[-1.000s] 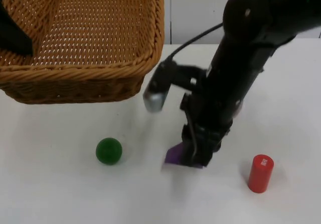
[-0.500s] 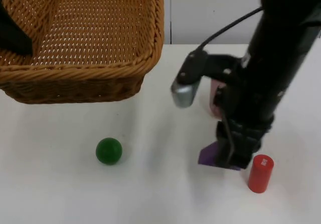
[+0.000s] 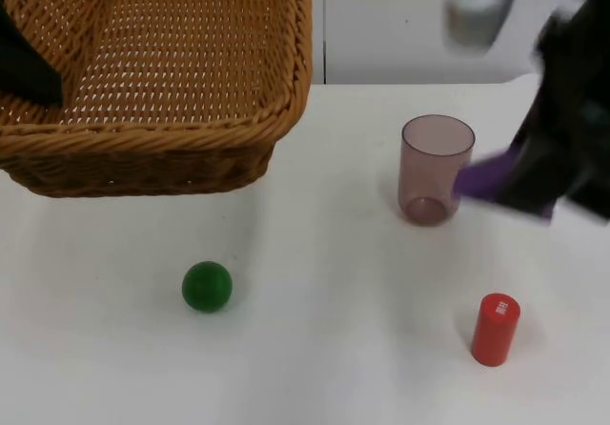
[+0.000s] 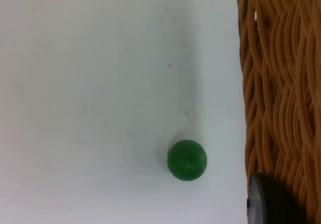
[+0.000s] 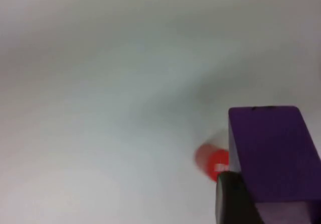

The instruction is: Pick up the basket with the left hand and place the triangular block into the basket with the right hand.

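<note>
Since half a second ago my right end effector (image 3: 534,182) has swung up from beside the red cylinder (image 3: 496,329) to the right edge of the top view, carrying the purple triangular block (image 3: 491,177) with it; the block now hangs lifted off the table (image 3: 315,349), just right of the translucent cup (image 3: 436,169) that the arm hid before. From the right wrist I see the block (image 5: 271,151) clamped against a black fingertip (image 5: 235,199), so that end effector is clenched on it, with the red cylinder (image 5: 213,162) a blur on the table below. At the upper left of the top view the wicker basket (image 3: 181,91) is held up off the table, its near wall above the green ball (image 3: 207,286). My left end effector (image 3: 24,58) sits at the basket's left rim; I cannot tell how its fingers stand. From the left wrist the basket wall (image 4: 281,83) runs beside the green ball (image 4: 187,159).
</note>
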